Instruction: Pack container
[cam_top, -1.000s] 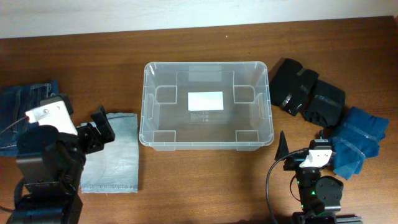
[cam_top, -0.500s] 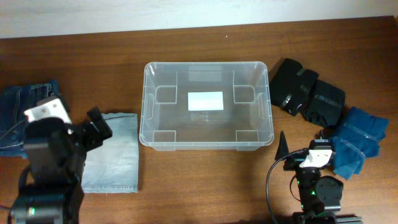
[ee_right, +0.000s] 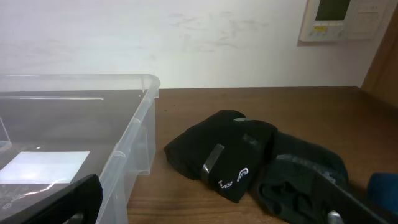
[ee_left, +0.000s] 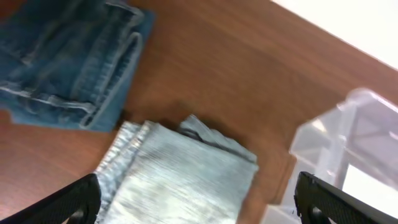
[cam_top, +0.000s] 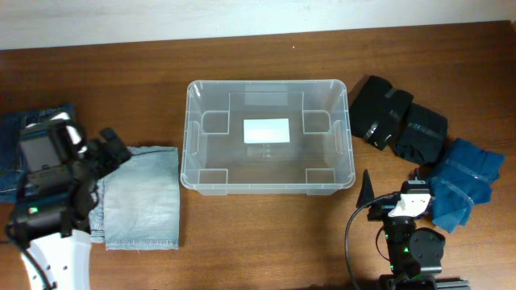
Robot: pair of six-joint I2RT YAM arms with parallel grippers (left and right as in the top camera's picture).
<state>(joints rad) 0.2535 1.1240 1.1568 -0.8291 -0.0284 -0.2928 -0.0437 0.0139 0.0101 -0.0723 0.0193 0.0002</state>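
The wooden table (cam_top: 266, 250) carries the container (cam_top: 191, 153), which stands upright at the middle of the overhead view. Left of the container, dark jeans (cam_top: 14, 133) run off the frame edge and are partly hidden by the left arm (cam_top: 48, 201). A folded light denim piece (cam_top: 145, 201) lies just beside the container. Right of the container sit 2 black bundles (cam_top: 395, 121) and a blue garment (cam_top: 461, 181). The left gripper (ee_left: 196, 186), blurred, hangs spread above the light denim. The right gripper (ee_right: 199, 196), near the container's front right corner, is spread too. Inside the container only a white label (cam_top: 266, 130) shows.
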